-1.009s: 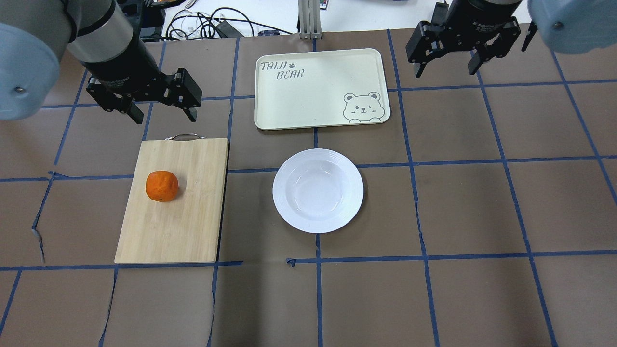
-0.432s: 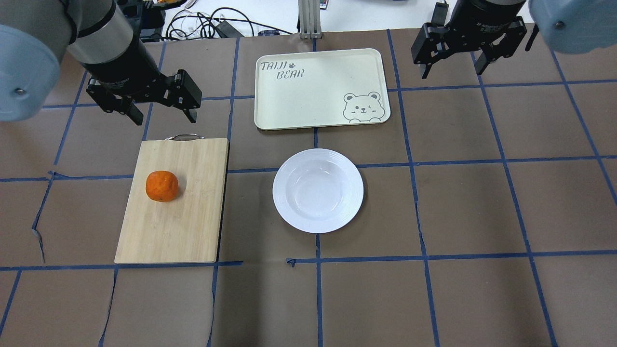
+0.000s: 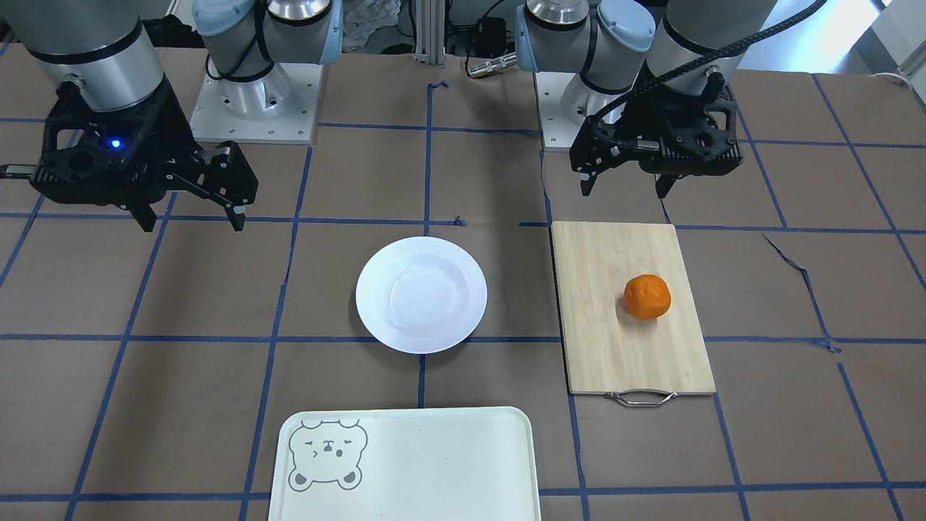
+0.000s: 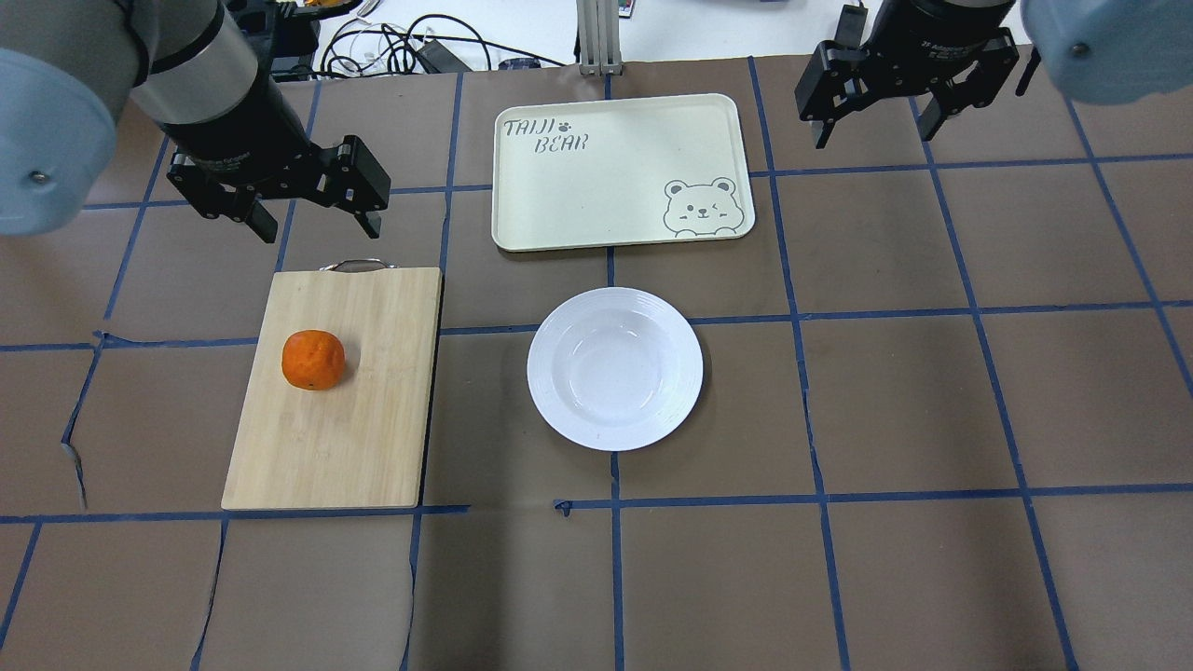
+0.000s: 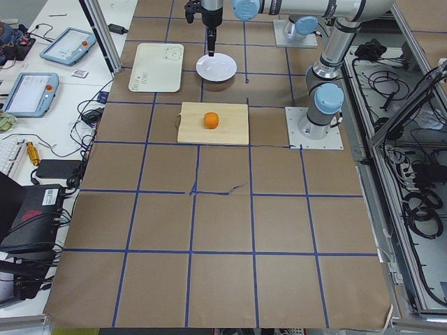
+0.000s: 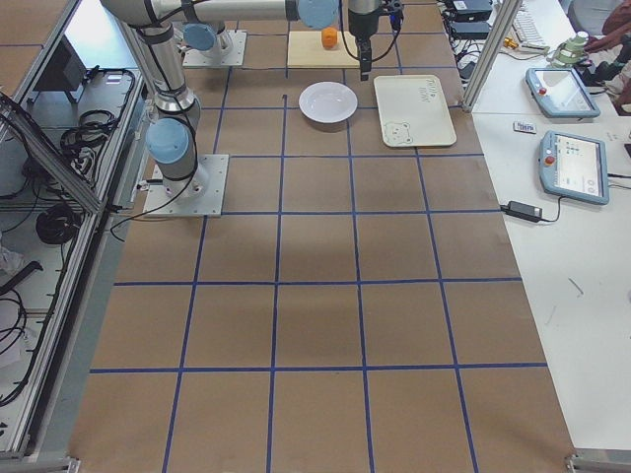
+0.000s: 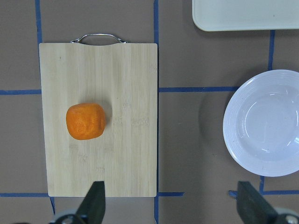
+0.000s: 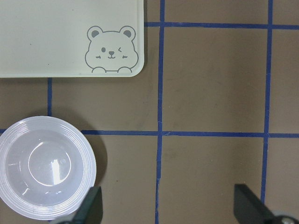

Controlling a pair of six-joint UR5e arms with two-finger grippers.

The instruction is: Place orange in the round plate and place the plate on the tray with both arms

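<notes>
The right gripper (image 4: 876, 138) has slid a little further toward the upper right edge of the overhead view than it was a second ago. The left gripper (image 4: 319, 228) has hardly shifted. The orange (image 4: 313, 360), the round plate (image 4: 615, 368) and the tray (image 4: 615, 177) lie just where they did.

Both grippers hang clear above the table (image 4: 885, 391) with their fingers spread wide. Each wrist camera shows its two black fingertips far apart at the bottom corners of its frame.

In the overhead view the orange sits on the bamboo cutting board (image 4: 345, 438), left of centre in the frame. It is nearer the board's left edge and a bit above its middle. The left gripper hovers in the upper left, over the table just beyond the board's metal handle (image 4: 354, 266).

The round plate rests flat on the table at the centre of the frame, just right of the board and not touching it. The tray lies above the plate in the frame, near it but apart, with the bear face in its lower right corner. The right gripper hovers off the tray's upper right corner.
</notes>
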